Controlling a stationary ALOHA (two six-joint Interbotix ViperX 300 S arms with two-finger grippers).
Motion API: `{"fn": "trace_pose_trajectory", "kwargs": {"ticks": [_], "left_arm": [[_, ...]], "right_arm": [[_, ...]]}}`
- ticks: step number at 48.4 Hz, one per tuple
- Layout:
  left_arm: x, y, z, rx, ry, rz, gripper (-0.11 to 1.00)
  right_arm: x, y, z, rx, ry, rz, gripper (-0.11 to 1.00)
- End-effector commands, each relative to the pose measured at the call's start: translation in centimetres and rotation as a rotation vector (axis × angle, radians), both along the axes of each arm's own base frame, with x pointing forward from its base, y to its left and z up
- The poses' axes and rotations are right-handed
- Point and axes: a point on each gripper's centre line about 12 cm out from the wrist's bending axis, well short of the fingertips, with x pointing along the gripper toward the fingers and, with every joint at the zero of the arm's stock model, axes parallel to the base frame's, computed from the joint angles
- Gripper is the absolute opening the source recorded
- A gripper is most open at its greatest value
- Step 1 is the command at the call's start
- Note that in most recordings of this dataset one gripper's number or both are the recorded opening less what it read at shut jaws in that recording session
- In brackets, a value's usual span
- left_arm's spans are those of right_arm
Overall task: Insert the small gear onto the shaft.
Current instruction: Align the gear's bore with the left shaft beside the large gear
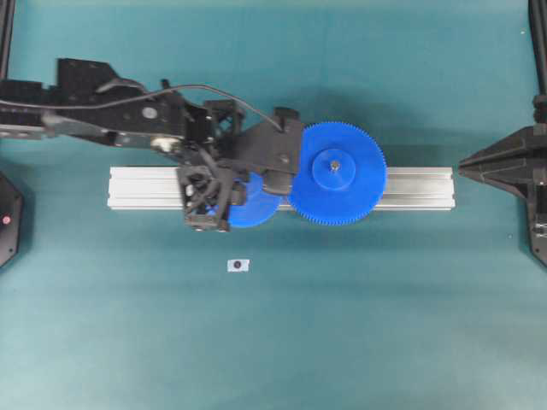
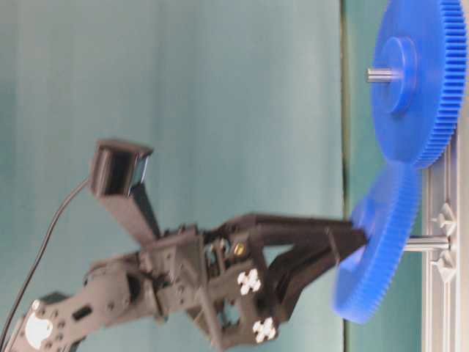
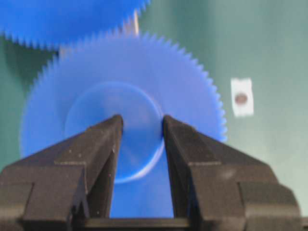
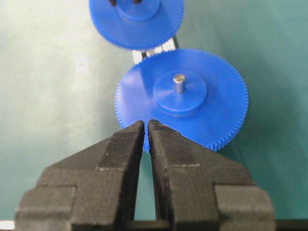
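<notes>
My left gripper (image 3: 142,120) is shut on the raised hub of the small gear (image 3: 130,96), a blue toothed disc. In the overhead view the left gripper (image 1: 248,192) holds the small gear (image 1: 256,209) over the rail, with its teeth next to the larger blue gear (image 1: 336,173). In the table-level view the small gear (image 2: 377,249) is tilted just off the rail. The shaft (image 2: 425,243), a thin grey pin on a pale base, points into the gear and its tip is hidden behind it. My right gripper (image 4: 146,124) is shut and empty, back at the right edge (image 1: 466,166).
The larger gear (image 4: 182,98) sits on its own pin (image 4: 179,83) on the silver aluminium rail (image 1: 410,188). A small white tag (image 1: 238,266) lies on the green mat in front of the rail.
</notes>
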Motion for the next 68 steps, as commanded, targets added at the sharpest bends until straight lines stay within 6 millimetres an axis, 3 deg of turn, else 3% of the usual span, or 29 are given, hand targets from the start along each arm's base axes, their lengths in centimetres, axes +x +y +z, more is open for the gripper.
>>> {"fn": "trace_pose_trajectory", "kwargs": {"ticks": [1,17,33,48,68], "left_arm": [[-0.8,0.9,1.0,0.005,-0.015,0.028,0.31],[-0.1,0.7,0.1,0.007,-0.021,0.021,0.31],[0.0,-1.8,-0.5,-0.003,-0.004,-0.025,0.31],[-0.6,-1.6,-1.1,-0.012,0.024,0.007,0.31],[-1.3,-1.6,-0.6,-0.019,0.043,0.035,0.31]], "right_arm": [[0.2,-0.1,0.4,0.005,-0.010,-0.006,0.17],[0.2,-0.1,0.4,0.007,-0.010,-0.011,0.17],[0.2,-0.1,0.4,0.009,-0.012,-0.011,0.17],[0.2,-0.2,0.4,0.010,-0.010,-0.018,0.17],[0.2,-0.3,0.4,0.012,-0.009,-0.021,0.17]]}}
